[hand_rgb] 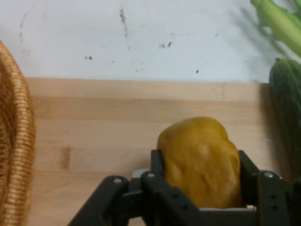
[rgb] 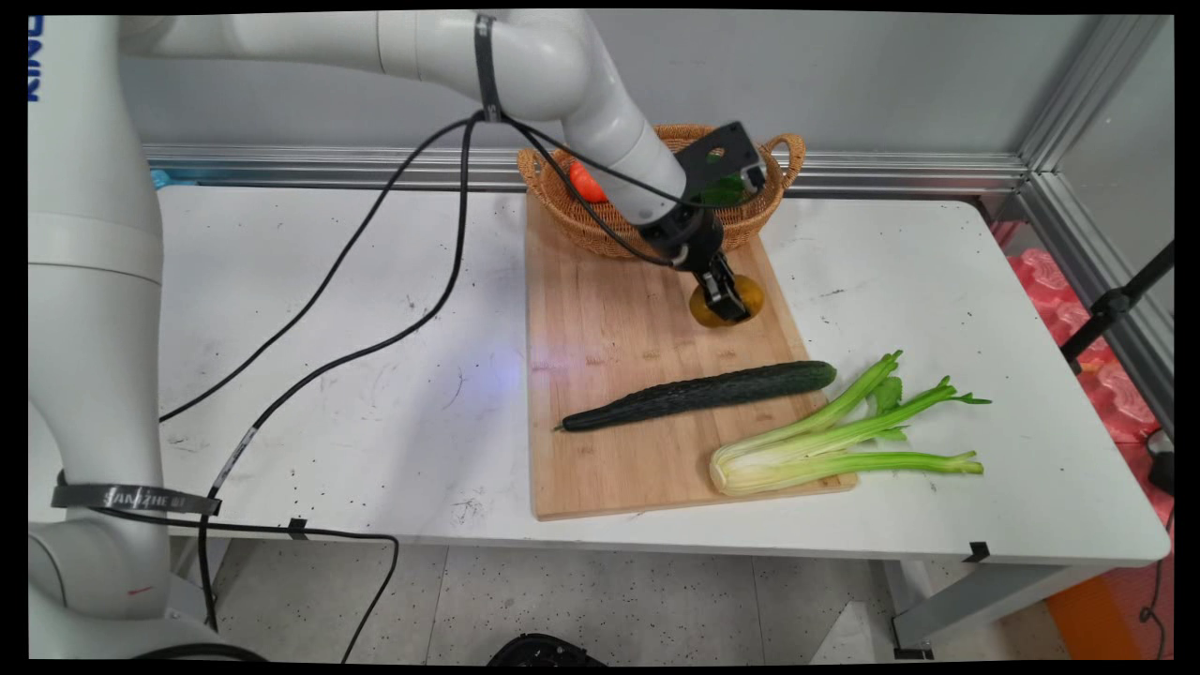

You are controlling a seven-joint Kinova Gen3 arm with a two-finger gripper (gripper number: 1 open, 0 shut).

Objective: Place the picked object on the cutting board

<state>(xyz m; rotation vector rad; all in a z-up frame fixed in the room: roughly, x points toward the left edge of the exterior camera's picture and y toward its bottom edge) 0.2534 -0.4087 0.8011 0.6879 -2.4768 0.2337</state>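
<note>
Evidently the gripper (hand_rgb: 202,188) has its jaws closed round the yellow potato (rgb: 727,300) on the cutting board (rgb: 619,394) near the bench's far edge, gripping its firm, smooth middle.

A wooden cutting board (rgb: 619,394) lies on the white bench (rgb: 281,328). A woven basket (rgb: 750,220) sits at its far end. A dark cucumber (rgb: 698,394) stretches across the board, and celery (rgb: 834,441) hangs over its near right corner.
</note>
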